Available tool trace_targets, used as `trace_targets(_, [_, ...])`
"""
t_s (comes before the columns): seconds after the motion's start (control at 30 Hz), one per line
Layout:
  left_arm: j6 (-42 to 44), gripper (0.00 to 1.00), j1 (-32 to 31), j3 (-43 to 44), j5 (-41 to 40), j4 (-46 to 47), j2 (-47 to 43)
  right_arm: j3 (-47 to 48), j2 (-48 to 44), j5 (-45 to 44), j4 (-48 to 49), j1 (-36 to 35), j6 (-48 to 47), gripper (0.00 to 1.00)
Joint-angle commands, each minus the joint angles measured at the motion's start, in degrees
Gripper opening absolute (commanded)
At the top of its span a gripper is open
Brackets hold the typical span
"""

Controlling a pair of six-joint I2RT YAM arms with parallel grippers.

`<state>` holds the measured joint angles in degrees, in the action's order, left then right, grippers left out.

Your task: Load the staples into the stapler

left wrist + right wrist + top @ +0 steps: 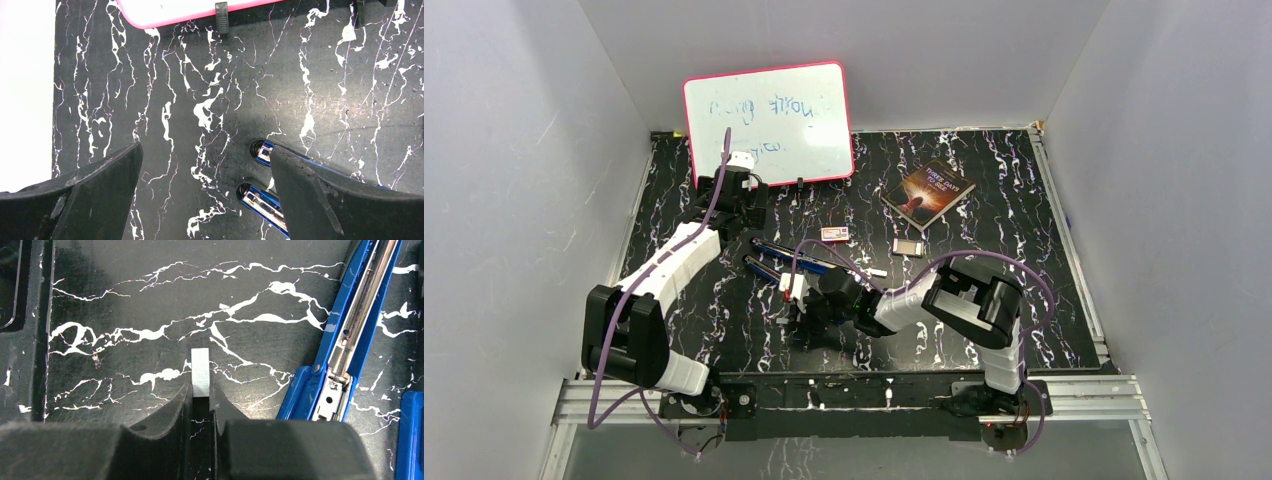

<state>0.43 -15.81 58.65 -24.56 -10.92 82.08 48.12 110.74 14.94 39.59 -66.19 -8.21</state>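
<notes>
Down at the near edge, the right arm reaches left across the black marbled table [1044, 260], and the right gripper [201, 390] is clamped tight on the staples [201, 367]. The short silvery strip is pinched between the two fingertips, with most of its length poking out past them. It sits low over the table surface, though I cannot tell whether it touches. Just beside it, to the right in the wrist view, is the stapler [352, 340]. It lies flat and swung open, with a second blue stapler beside it, and the metal channel with its spring faces up. The strip and the stapler are near each other but clearly apart, and the staples are not in the channel yet. Moving further out, the left gripper [205, 148] hovers over the far end of the stapler with its fingers spread wide and nothing between them. The rounded tips of both blue staplers peek out by its right finger. Beyond the stapler a small white box [835, 234] with a pink-red label rests on the table. A little to its right is a small pale rectangular item [909, 247], too small to identify. Further back on the right lies a dark book [929, 192], set at an angle. At the far edge a pink-framed whiteboard [769, 125] leans against the back wall, with faint writing on it that I cannot read.
</notes>
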Motion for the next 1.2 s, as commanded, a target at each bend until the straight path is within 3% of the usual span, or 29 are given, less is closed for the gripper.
trace_targets(0.0, [0.35, 0.98, 0.32, 1.55, 0.11, -0.32, -1.75, -2.12, 1.16, 1.53, -9.04, -0.42, -0.08, 0.09])
trace_targets(0.3, [0.28, 0.98, 0.26, 1.64, 0.19, -0.40, -1.88, 1.31, -12.24, 7.45, -7.29, 0.03, 8.20, 0.05])
trace_targets(0.43, [0.15, 0.98, 0.33, 1.66, 0.44, -0.42, -1.86, -0.83, -18.40, 3.37, -5.27, 1.91, 10.71, 0.03])
trace_targets(0.67, [0.27, 0.98, 0.27, 1.64, 0.65, -0.47, -2.02, -5.66, -26.29, -1.47, -12.56, 10.78, 7.93, 0.00])
trace_targets(0.8, [0.27, 0.98, 0.28, 1.68, 0.89, -0.51, -1.68, -6.02, -26.75, -2.97, -17.24, 14.06, 4.09, 0.00])
trace_targets(1.17, [0.36, 0.98, 0.32, 1.73, 1.14, -0.51, -1.14, -1.33, -18.43, -3.64, -18.18, 17.08, 1.71, 0.00])
